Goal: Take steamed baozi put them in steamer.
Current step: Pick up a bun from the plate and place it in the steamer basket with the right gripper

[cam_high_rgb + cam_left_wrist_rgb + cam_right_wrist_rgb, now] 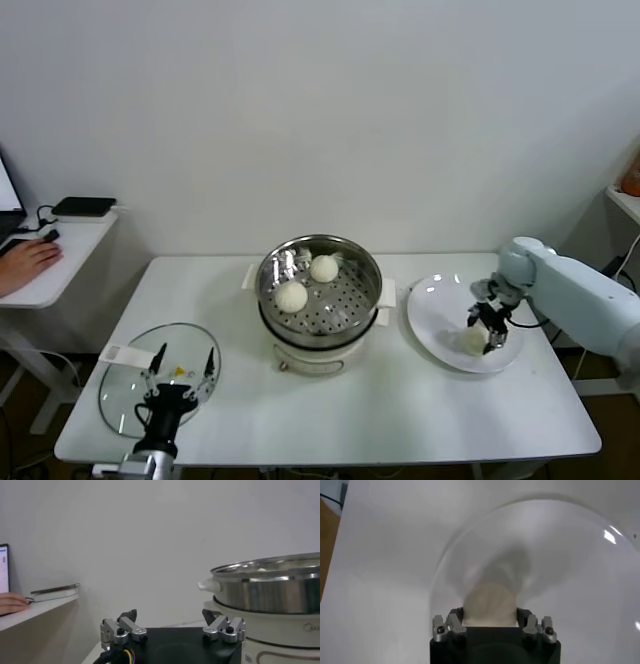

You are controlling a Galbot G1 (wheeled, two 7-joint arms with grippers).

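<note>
1. Head view: a white rectangular table stands before a plain white wall. At its middle sits the round shiny stainless-steel steamer with a perforated floor, on a white electric pot base. Two cream-white, dome-shaped steamed baozi lie inside it, apart from each other. To the robot's right, a round white plate holds a third cream-white bun. The right gripper is down on the plate with its fingers closed around that bun. At the near left, the left gripper hangs with its fingers spread wide, holding nothing, over a flat round glass lid.

2. Left wrist view: the left gripper has its two fingers well apart and nothing between them. The steamer rises just beyond it.

3. Right wrist view: the right gripper presses its fingers against both sides of the bun, which rests on the plate.
</note>
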